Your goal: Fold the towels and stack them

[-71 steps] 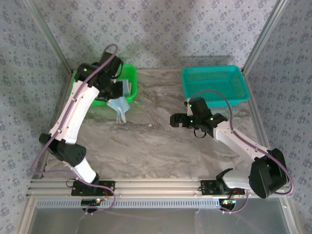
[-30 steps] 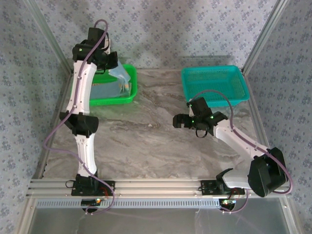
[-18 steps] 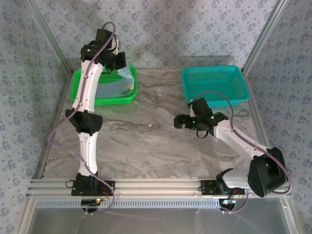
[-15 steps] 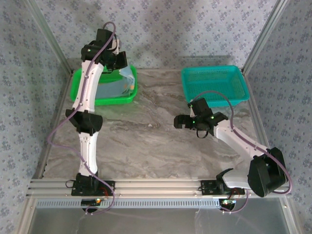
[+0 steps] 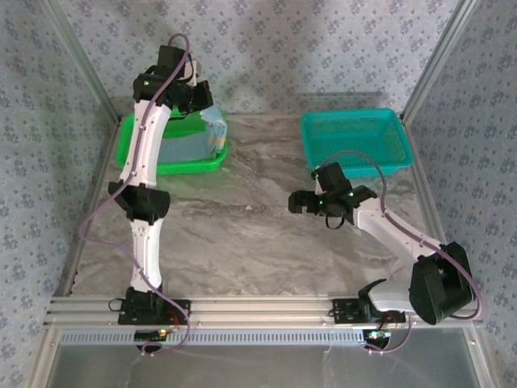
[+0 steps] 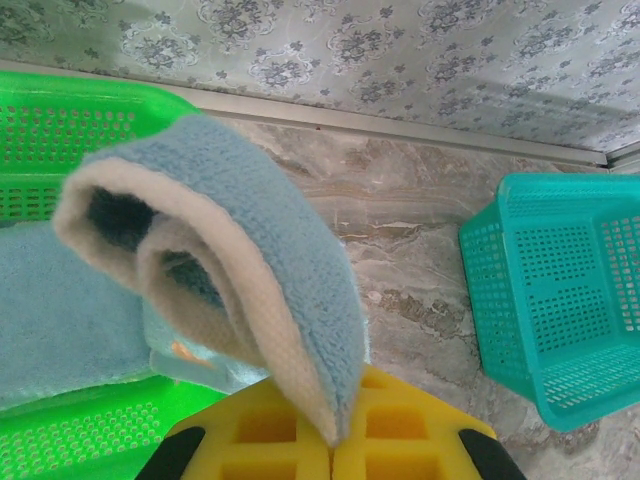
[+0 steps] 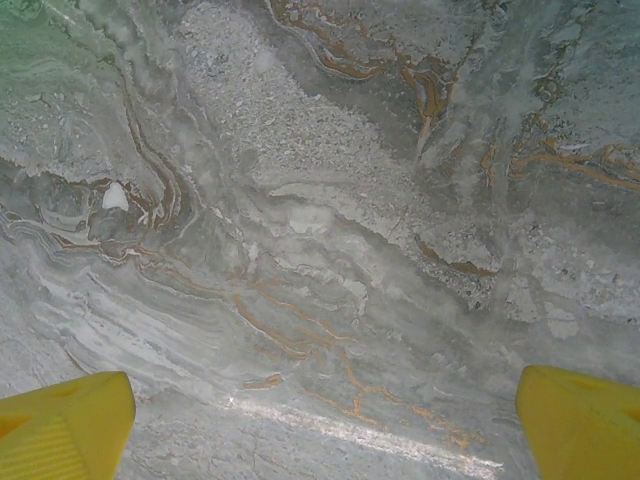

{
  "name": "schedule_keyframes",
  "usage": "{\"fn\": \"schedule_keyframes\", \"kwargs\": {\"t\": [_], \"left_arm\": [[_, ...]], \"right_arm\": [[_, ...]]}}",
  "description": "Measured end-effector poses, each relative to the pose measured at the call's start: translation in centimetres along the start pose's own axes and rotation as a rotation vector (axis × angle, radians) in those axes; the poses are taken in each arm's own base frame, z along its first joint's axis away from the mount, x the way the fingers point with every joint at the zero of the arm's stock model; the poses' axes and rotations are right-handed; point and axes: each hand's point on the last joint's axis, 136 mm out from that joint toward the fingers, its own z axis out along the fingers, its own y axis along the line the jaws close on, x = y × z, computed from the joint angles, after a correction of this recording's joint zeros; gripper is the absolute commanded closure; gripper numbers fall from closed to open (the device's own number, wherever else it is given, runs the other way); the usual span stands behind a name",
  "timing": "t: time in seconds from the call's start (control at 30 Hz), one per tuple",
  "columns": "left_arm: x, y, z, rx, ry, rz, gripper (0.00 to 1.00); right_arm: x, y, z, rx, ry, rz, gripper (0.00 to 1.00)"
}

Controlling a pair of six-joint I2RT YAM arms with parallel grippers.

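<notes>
- The towel (image 6: pixel 230 270) is a soft light blue fleece cloth with a cream underside. Small orange marks show near its lower edge.
- It is doubled over on itself, so the cream side forms a rolled loop facing my left wrist camera.
- My left claw (image 6: pixel 333 445) is closed tight on one edge of this towel, its yellow fingers pressed together with the cloth pinched between them.
- From above, the towel (image 5: pixel 212 137) hangs from my left claw (image 5: pixel 194 101) into the right end of the green basket (image 5: pixel 174 166). Its long axis runs roughly downward from the grip.
- More light blue cloth lies in the green basket (image 6: pixel 60 110). I cannot tell whether it is the same towel's tail or another one.
- My left arm (image 5: pixel 141 153) stands tall, elbow bent above the table (image 5: pixel 242 234), wrist lifted over the basket at the far left.
- My right arm (image 5: pixel 392 230) is low and folded, and its wrist points down at bare marble.
- My right claw (image 7: pixel 325 420) is spread fully wide and grips nothing.
- The teal basket (image 5: pixel 351 113) sits at the far right, well apart from the towel.
</notes>
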Motion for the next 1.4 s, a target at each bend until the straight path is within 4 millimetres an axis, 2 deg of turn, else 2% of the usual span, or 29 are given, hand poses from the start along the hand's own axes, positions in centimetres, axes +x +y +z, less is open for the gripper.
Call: {"fn": "schedule_keyframes", "kwargs": {"t": [0.2, 0.33, 0.53, 0.67, 0.77, 0.87, 0.9, 0.97, 1.0, 1.03, 1.07, 1.13, 1.2, 1.23, 1.3, 1.4], "left_arm": [[0.0, 1.0, -0.2, -0.013, 0.011, -0.006, 1.00], [-0.1, 3.4, -0.2, -0.038, 0.027, -0.027, 1.00], [0.8, 7.3, 0.5, -0.086, 0.090, -0.049, 1.00], [1.1, 9.2, 0.4, -0.113, 0.113, -0.042, 1.00], [1.3, 11.6, -0.4, -0.148, 0.130, -0.045, 1.00], [1.5, 14.9, -1.5, -0.209, 0.145, -0.058, 1.00], [1.7, 16.1, -1.6, -0.227, 0.154, -0.061, 0.96], [2.4, 18.4, -1.7, -0.265, 0.182, -0.070, 0.95], [2.8, 19.6, -1.7, -0.286, 0.198, -0.075, 0.84], [3.3, 20.9, -1.6, -0.310, 0.217, -0.081, 0.54], [3.6, 21.8, -1.5, -0.327, 0.230, -0.087, 0.38], [4.1, 23.9, -1.2, -0.365, 0.249, -0.106, 0.32], [4.3, 25.6, -0.8, -0.397, 0.261, -0.117, 0.34], [4.2, 26.4, -0.5, -0.412, 0.262, -0.123, 0.31], [3.9, 27.6, 0.1, -0.438, 0.254, -0.127, 0.25], [3.5, 28.2, 0.5, -0.460, 0.241, -0.125, 0.23]], "right_arm": [[0.1, 0.0, 0.1, 0.000, 0.005, 0.001, 0.00], [0.0, 0.0, 0.2, 0.000, 0.004, 0.002, 0.00], [0.2, -0.2, 1.0, 0.009, 0.021, 0.004, 0.00], [0.2, -0.3, 1.3, 0.013, 0.029, 0.005, 0.00], [-0.2, 0.1, 1.2, 0.007, 0.021, 0.001, 0.00], [-0.5, 0.4, 1.2, 0.002, 0.018, 0.000, 0.00], [-0.6, 0.6, 1.2, 0.001, 0.020, -0.002, 0.00], [-0.6, 0.8, 1.4, 0.000, 0.023, -0.006, 0.00], [-0.6, 0.8, 1.5, 0.000, 0.027, -0.008, 0.00], [-0.6, 0.9, 1.6, 0.000, 0.030, -0.009, 0.00], [-0.6, 1.0, 1.7, 0.000, 0.032, -0.010, 0.00], [-0.6, 1.2, 1.8, -0.001, 0.035, -0.014, 0.00], [-0.5, 1.3, 1.8, -0.003, 0.036, -0.015, 0.00], [-0.5, 1.3, 1.8, -0.004, 0.037, -0.016, 0.00], [-0.4, 1.5, 1.8, -0.006, 0.038, -0.020, 0.00], [-0.4, 1.6, 1.8, -0.008, 0.039, -0.024, 0.00]]}}
